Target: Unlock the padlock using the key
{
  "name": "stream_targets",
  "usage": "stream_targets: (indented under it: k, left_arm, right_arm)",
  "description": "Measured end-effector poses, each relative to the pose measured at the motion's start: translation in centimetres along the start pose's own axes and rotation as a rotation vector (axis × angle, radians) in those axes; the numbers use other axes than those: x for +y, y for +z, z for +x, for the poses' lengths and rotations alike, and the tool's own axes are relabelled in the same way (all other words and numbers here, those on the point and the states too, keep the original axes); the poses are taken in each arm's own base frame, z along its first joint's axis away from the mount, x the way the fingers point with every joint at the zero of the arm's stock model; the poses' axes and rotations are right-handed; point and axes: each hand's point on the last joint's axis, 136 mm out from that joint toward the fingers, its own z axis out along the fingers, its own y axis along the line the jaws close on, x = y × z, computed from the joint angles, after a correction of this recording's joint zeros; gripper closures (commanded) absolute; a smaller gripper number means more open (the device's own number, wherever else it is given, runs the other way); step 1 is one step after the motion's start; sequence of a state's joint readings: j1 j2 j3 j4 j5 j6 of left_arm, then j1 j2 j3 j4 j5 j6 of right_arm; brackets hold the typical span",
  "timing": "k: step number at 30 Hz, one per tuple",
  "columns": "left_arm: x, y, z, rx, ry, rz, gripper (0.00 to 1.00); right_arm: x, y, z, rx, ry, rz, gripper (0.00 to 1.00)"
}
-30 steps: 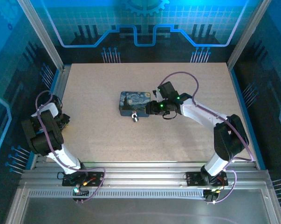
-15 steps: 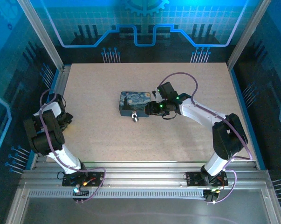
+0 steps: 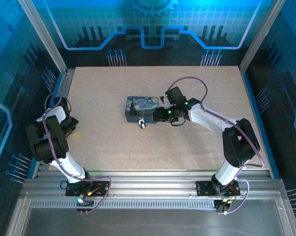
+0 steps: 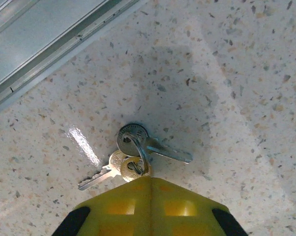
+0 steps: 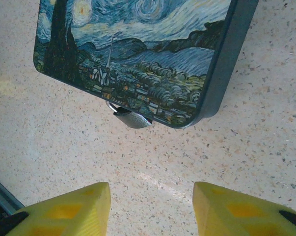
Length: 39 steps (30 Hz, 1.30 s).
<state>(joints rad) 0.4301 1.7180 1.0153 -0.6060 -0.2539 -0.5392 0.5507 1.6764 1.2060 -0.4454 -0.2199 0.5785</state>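
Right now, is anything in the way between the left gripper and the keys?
Nothing visible. In the left wrist view the keys lie on bare table right at the tip of the left gripper, which is closed.

closed left gripper above keys on table.

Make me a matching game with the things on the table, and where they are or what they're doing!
Things:
1. bunch of silver and brass keys on a ring
2. tiny metal padlock
3. dark blue swirl-painted box
4. right gripper

Places or states:
A. jaws open
B. middle of the speckled table
C. beside the grey metal rail
D. poking out at the box's near edge

Pairs: 1-C, 2-D, 3-B, 4-A
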Motion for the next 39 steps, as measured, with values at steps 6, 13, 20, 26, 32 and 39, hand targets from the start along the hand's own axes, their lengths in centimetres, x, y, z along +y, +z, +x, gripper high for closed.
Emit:
stream_targets:
  k: [6,13,20,26,32,39]
  left_arm:
    - [-0.8,-0.7,-0.2,-0.005,0.021,0.006,0.8]
    - [-0.3,-1.4,-0.3,-0.01,0.026,-0.012,0.64]
    - [0.5,-1.2,-0.8,-0.003,0.0,-0.025,0.65]
    - [1.1,0.1,-0.5,0.029,-0.003,-0.054,0.67]
    - [1.1,0.6,-0.4,0.037,0.003,-0.06,0.77]
    - [1.1,0.9,-0.5,0.037,0.0,-0.06,0.88]
  right_arm:
    - [-0.1,0.3,0.2,0.012,0.003,-0.002,0.52]
    - [0.0,0.4,0.4,0.021,0.005,-0.01,0.52]
    - [0.0,0.4,0.4,0.024,0.005,-0.01,0.52]
    - [0.0,0.4,0.5,0.025,0.006,-0.01,0.52]
    - [-0.1,0.4,0.6,0.03,0.008,-0.007,0.52]
    - [-0.2,0.5,0.7,0.037,0.009,-0.003,0.52]
